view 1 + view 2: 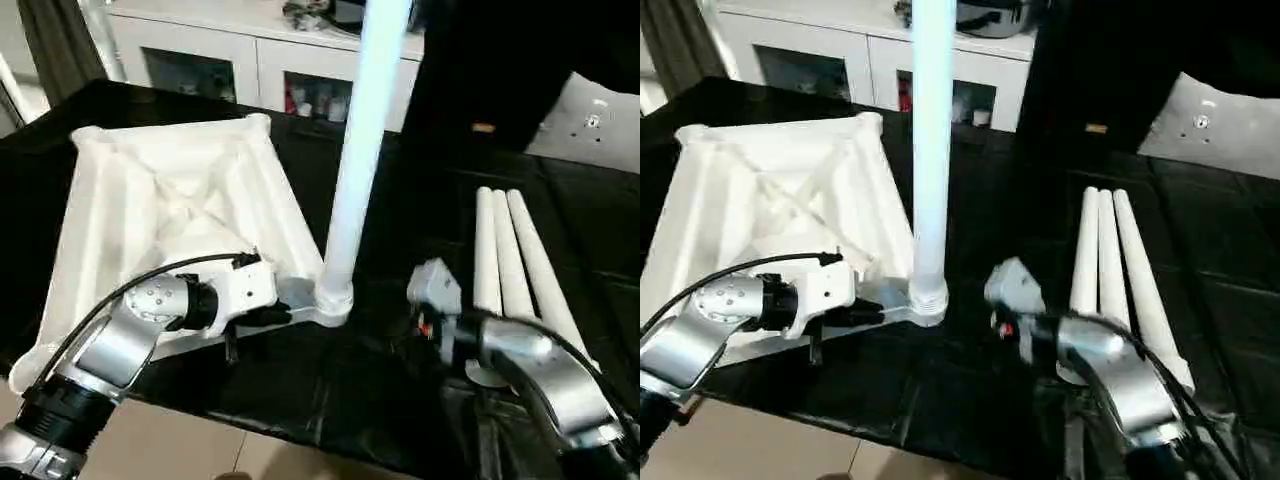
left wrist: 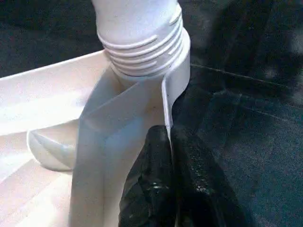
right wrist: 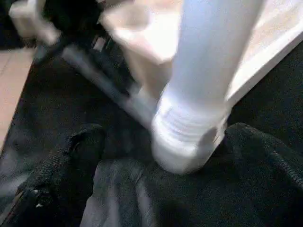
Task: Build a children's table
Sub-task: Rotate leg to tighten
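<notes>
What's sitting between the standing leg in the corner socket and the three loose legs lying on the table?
The right gripper, jaws open, on bare black table covering, between the upright leg and the three loose legs; seen in the left eye view.

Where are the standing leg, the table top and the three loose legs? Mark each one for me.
standing leg (image 1: 358, 140): left eye view, middle of the upright tube.
table top (image 1: 150, 200): left eye view, ribbed underside, facing up.
three loose legs (image 1: 1106, 260): right eye view, middle tube of the three lying side by side.

No readable text, label, brand, number or sign showing on anything in view.
</notes>
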You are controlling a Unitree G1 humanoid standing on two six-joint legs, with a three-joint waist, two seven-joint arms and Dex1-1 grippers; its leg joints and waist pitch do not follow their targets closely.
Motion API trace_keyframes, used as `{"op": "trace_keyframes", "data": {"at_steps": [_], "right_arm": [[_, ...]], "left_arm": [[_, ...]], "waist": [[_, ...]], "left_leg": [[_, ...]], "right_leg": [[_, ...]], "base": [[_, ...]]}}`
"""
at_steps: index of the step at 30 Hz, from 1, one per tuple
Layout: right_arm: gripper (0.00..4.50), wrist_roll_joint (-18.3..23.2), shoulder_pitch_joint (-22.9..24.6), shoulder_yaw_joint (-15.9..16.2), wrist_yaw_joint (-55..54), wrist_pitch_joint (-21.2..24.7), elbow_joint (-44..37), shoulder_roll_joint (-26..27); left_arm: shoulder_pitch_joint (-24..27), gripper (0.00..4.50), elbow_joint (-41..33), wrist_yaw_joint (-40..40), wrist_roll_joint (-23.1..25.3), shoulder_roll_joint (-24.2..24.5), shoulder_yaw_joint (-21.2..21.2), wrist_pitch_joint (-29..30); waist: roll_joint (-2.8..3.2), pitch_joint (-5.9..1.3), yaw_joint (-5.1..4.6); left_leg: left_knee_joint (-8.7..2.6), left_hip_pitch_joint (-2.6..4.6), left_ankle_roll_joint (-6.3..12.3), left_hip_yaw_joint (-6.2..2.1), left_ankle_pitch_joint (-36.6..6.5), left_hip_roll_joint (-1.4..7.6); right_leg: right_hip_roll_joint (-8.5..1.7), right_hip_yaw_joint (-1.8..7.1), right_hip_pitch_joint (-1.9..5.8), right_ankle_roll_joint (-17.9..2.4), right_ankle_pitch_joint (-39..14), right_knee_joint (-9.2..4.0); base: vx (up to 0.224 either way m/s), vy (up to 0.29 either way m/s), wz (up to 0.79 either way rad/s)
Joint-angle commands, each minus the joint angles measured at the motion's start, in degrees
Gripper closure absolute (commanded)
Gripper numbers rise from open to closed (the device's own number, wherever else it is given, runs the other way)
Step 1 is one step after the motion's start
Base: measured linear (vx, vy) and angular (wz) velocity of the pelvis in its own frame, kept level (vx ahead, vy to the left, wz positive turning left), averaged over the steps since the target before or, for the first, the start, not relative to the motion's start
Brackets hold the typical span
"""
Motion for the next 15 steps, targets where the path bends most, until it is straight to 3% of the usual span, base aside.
{"op": "trace_keyframes", "data": {"at_steps": [1,4,5,8,9,12,13,15], "right_arm": [[0.04,0.0,0.2,0.0,1.0,0.5,-1.7,-0.6],[0.04,0.2,1.1,-0.7,-0.4,-0.2,-2.4,-0.3],[0.00,0.2,1.2,-0.9,-0.5,-0.1,-2.6,-0.3],[0.00,0.0,1.5,-0.9,-0.7,-0.3,-2.8,-0.2],[0.00,0.3,2.1,-0.9,-1.2,0.2,-3.7,-0.2],[0.00,0.3,2.8,-0.6,-1.7,0.1,-4.5,-0.1],[0.00,0.4,3.1,-0.5,-2.2,0.3,-5.0,0.1],[0.00,0.4,3.1,-0.4,-2.3,0.4,-5.0,0.2]], "left_arm": [[0.5,4.50,0.2,0.3,0.2,-0.8,-0.9,0.3],[1.5,4.50,-0.9,1.3,-1.5,-1.9,0.3,5.7],[1.7,4.08,-1.1,1.4,-1.9,-2.2,0.6,6.4],[2.1,3.92,-1.3,2.0,-2.2,-2.6,1.1,6.9],[2.8,3.78,-1.3,3.4,-2.1,-3.2,1.8,7.0],[3.6,3.51,-1.1,5.1,-1.4,-3.5,2.3,6.6],[4.1,3.51,-1.3,5.0,-1.3,-3.1,2.1,6.7],[4.2,3.51,-1.3,5.0,-1.3,-3.0,2.0,6.7]], "waist": [[0.63,-3.28,-0.29],[0.53,-2.83,-0.43],[0.47,-2.79,-0.42],[0.49,-2.73,-0.53],[0.79,-2.56,-0.60],[0.59,-2.62,-0.64],[1.18,-2.34,-0.71],[0.83,-2.23,-0.88]], "left_leg": [[-4.38,-0.01,0.64,0.12,-9.8,1.60],[-4.55,-0.09,0.47,0.12,-10.9,1.67],[-4.54,-0.09,0.60,0.04,-10.8,1.68],[-4.59,-0.12,0.89,-0.01,-10.7,1.62],[-4.62,-0.21,0.94,-0.02,-10.7,1.61],[-4.58,-0.25,1.18,-0.07,-10.1,1.66],[-4.72,-0.22,1.25,-0.08,-11.1,1.57],[-4.76,-0.30,1.27,-0.11,-11.8,1.48]], "right_leg": [[-4.00,2.77,3.08,-9.6,-11.4,-4.48],[-4.11,2.84,2.78,-8.5,-15.4,-4.85],[-4.07,2.83,2.72,-8.3,-15.7,-4.91],[-3.95,2.83,2.66,-8.0,-15.6,-4.93],[-3.88,2.84,2.55,-8.1,-15.0,-4.97],[-3.86,2.80,2.72,-8.4,-12.9,-4.87],[-3.72,2.79,2.52,-8.4,-13.5,-5.06],[-3.83,2.80,2.69,-8.1,-15.4,-5.17]], "base": [[0.000,0.000,0.00],[0.000,0.000,0.00],[0.000,0.000,0.00],[0.000,0.000,0.00],[0.000,0.000,0.00],[0.000,0.000,0.00],[0.000,0.000,0.00],[0.000,0.000,0.00]]}}
